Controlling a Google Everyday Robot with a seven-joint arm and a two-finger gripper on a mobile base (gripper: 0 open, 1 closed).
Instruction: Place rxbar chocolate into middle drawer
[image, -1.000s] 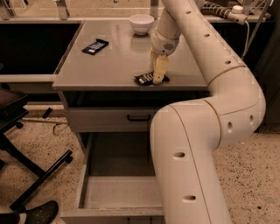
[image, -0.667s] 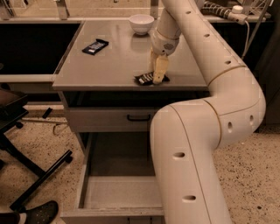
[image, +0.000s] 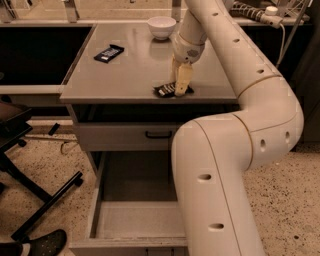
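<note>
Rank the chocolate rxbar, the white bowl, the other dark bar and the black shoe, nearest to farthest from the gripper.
1. rxbar chocolate: at the gripper, near the tabletop's front edge.
2. white bowl, at the back, and dark bar, back left: too close to call.
3. black shoe: on the floor, bottom left, plainly farthest.

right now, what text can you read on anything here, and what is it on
rxbar, gripper down on it near the table front edge: white lettering, too blurred to read.
The other bar, back left: pale label, unreadable.
No other text seen.
</note>
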